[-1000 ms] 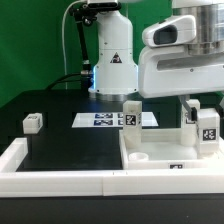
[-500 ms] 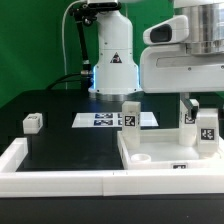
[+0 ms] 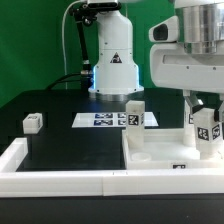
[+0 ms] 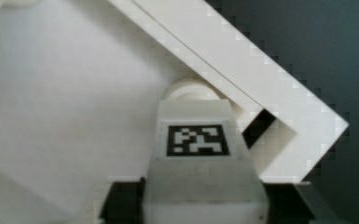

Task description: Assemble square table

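One leg (image 3: 208,132) is in hand, upright, with the gripper (image 3: 207,112) closed on its upper part. The wrist view shows the tagged white piece caught between the two dark fingers (image 4: 128,203). It stands at the near right corner of the square slab (image 3: 160,152), at about three o'clock in the exterior view.

As I judge it, the step is seating this leg in that corner. Its foot meets the slab close to the edge, but I cannot tell whether it has entered a hole or only rests on the surface. The next move probably calls for keeping the leg plumb, pressing it down and turning it home. The grip should let go only once the leg stands firm. A tilt here could jam the piece or tip it off the edge.

Counted:
- **Slab:** one, lying flat at about four o'clock, inside the corner of the white rail (image 3: 60,180).
- **Legs:** four that I can see.
  - the gripped leg
  - a second leg (image 3: 134,115) upright on the slab's far left corner, just right of centre
  - a third leg (image 3: 33,123) lying loose on the black surface (image 3: 60,145) at nine o'clock, well apart from the slab
  - a fourth upright on the slab just left of the gripped leg, partly hidden
- **Open corner hole:** one (image 3: 140,157), near the slab's front, below the second leg.
- **Marker board:** one (image 3: 100,119), flat at the centre.
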